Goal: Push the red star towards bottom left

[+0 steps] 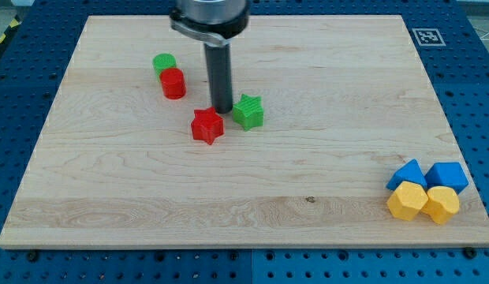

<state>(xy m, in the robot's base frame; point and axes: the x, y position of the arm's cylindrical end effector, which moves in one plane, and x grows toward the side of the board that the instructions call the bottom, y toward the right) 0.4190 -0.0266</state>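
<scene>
The red star (207,126) lies on the wooden board (252,197), left of the middle. My tip (222,110) stands just above and to the right of the red star, close to its upper right point, and just left of the green star (248,111). I cannot tell whether the tip touches either star.
A green cylinder (164,62) and a red cylinder (173,83) stand together at the upper left. At the lower right corner sit two blue blocks (408,173) (447,176) and two yellow blocks (407,200) (441,203) in a cluster.
</scene>
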